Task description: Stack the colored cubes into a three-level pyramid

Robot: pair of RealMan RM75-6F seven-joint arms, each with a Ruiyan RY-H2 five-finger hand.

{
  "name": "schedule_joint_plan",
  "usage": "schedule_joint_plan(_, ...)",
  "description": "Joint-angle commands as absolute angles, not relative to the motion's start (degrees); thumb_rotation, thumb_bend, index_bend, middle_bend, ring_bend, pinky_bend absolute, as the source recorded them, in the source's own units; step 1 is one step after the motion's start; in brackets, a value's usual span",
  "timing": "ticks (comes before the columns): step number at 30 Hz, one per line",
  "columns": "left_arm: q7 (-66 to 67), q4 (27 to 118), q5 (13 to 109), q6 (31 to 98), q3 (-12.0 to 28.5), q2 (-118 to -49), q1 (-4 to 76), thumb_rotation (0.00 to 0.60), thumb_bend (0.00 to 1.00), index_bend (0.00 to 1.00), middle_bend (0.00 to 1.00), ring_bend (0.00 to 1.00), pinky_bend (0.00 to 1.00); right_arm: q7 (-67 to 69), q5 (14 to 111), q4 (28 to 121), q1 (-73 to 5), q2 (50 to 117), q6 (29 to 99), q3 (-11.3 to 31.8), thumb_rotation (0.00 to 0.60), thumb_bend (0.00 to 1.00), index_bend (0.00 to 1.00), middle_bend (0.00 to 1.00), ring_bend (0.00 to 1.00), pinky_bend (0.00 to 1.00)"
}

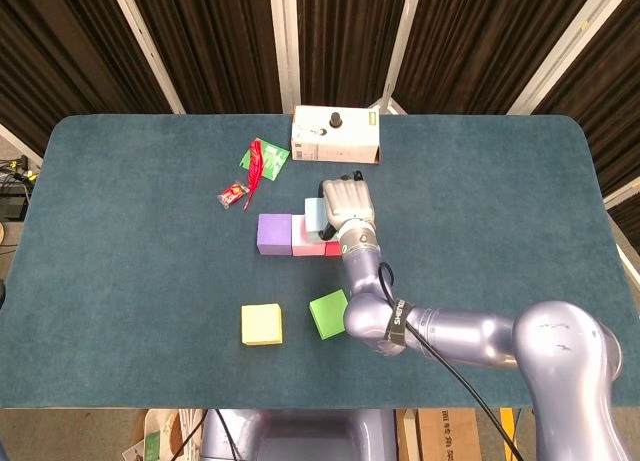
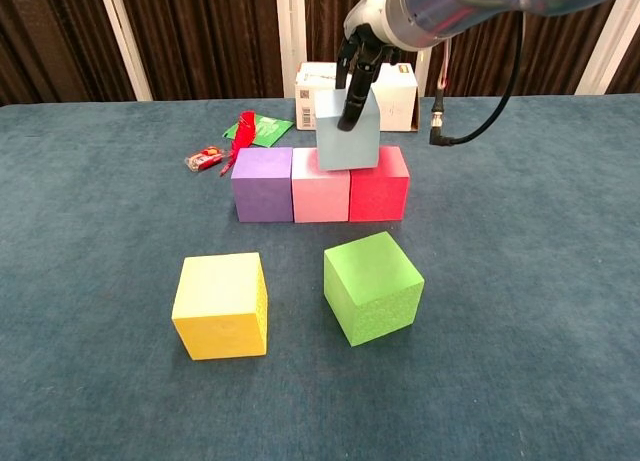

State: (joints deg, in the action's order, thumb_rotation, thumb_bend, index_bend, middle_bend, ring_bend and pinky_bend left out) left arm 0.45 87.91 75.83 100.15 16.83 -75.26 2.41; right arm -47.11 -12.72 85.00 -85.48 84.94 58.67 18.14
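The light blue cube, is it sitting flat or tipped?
Slightly tipped: the light blue cube leans over the pink cube and red cube, fingers gripping it.

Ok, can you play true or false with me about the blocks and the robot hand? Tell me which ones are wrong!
1. The right hand holds the light blue cube. True.
2. The bottom row has a purple cube, a pink cube and a red cube side by side. True.
3. The green cube sits on top of the yellow cube. False: both lie apart on the table.
4. The light blue cube is over the purple cube. False: it is over the pink and red cubes.
5. A white box stands behind the row. True.
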Motion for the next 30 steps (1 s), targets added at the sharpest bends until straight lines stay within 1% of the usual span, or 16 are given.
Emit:
schedule_joint_plan(1,0.5,87.9,75.8,100.1,16.9,-75.2,2.4,0.600,0.35,0.06,0.00,0.00,0.00,-47.8,-12.8,84.8,-85.1,85.3,58.8,18.6,0.600,0.24,0.40,0.35,0.16,0.00)
schedule_joint_plan(21,1.1,87.8,75.3,100.1,17.3,-75.5,2.4,0.600,0.35,0.06,0.00,0.00,0.00,-50.5,-11.7,83.7,-83.0,87.5,60.3,22.0,0.600,0.24,0.40,0.33,0.16,0.00)
schedule_joint_plan(30,1.3,87.6,75.0,100.5,17.7,-75.7,2.4,0.600,0.35,0.06,0.00,0.00,0.00,-52.4,-11.7,84.2,-83.2,88.4,62.7,23.7,0.600,0.24,0.40,0.33,0.16,0.00)
